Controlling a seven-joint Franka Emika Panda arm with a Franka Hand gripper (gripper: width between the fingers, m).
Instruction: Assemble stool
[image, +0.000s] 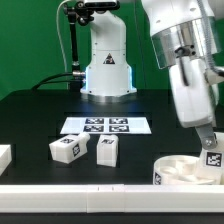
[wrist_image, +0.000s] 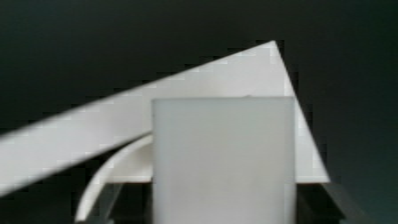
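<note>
The round white seat (image: 185, 172) lies on the black table at the exterior view's front right, its rim also showing in the wrist view (wrist_image: 103, 178). My gripper (image: 208, 140) is shut on a white tagged leg (image: 212, 156) and holds it upright just over the seat's right side. In the wrist view the held leg (wrist_image: 222, 150) fills the middle between the jaws of the gripper (wrist_image: 222, 205). Two more tagged legs (image: 65, 148) (image: 106, 150) lie on the table to the exterior view's left of the seat.
The marker board (image: 105, 125) lies flat behind the loose legs. A long white rail (image: 90, 191) runs along the table's front edge, and a white piece (image: 4, 155) sits at the far left. The robot base (image: 107, 70) stands at the back.
</note>
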